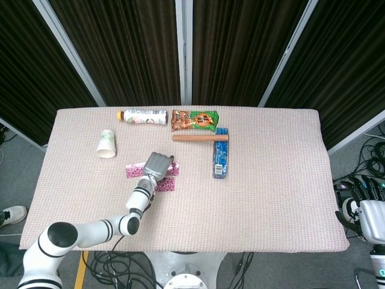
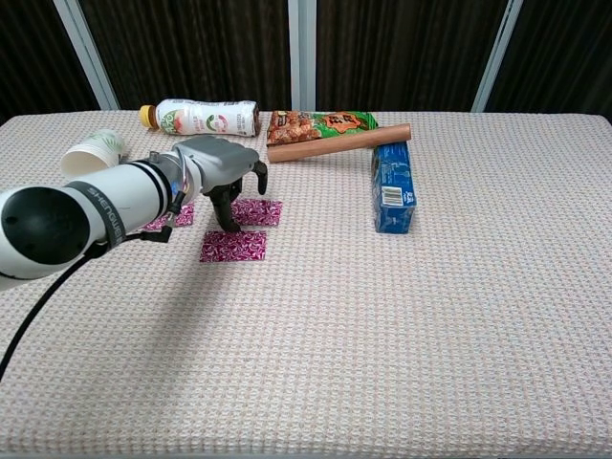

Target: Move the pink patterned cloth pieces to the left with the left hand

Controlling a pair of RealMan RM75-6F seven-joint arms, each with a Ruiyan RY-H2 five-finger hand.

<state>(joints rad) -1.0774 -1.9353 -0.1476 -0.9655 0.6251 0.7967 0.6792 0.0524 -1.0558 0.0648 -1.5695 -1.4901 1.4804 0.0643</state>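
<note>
The left robot hand (image 2: 222,170), fingers spread and holding nothing, hovers directly over the middle of three pink patterned cloth pieces (image 2: 233,246) lying mid-left on the worktop (image 2: 459,316), fingertips pointing down at it.

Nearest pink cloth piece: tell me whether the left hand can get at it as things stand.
Probably yes. The left hand hovers just behind the nearest pink cloth piece, fingers spread and pointing down, holding nothing. That piece lies flat and uncovered, with nothing between them.

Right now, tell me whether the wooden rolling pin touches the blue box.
Cannot tell. In the chest view the wooden rolling pin meets the blue box with no gap visible, but the pin's end may simply overlap it.
</note>
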